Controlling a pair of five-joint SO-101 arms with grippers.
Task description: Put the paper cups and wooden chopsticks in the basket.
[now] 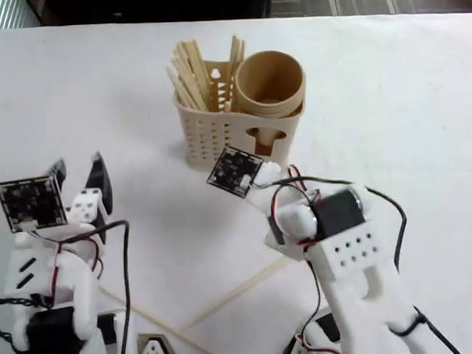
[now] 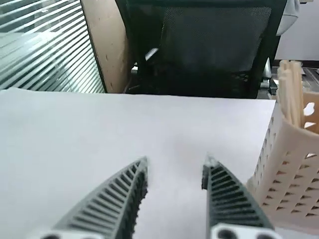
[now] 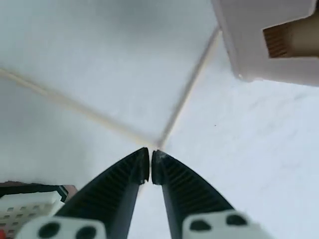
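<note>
The paper cups point(image 1: 271, 85) and a bundle of wooden chopsticks point(image 1: 191, 73) already stand in the basket point(image 1: 219, 142), just beside my spread, empty left fingers point(image 2: 124, 199) — left, I judge, are two loose chopsticks point(image 3: 192, 84) on the bench point(image 1: 388, 76), meeting just ahead of my closed right fingers point(image 3: 129, 184).

Basket point(image 2: 284, 169) cut off at edge; right arm covers chopstick point(image 1: 226, 300) end.

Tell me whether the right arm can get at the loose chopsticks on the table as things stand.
Probably yes. The right tool hangs right by the point where the loose chopsticks meet, with nothing in between. Its jaws are shut, though, so they would need to open first.
</note>
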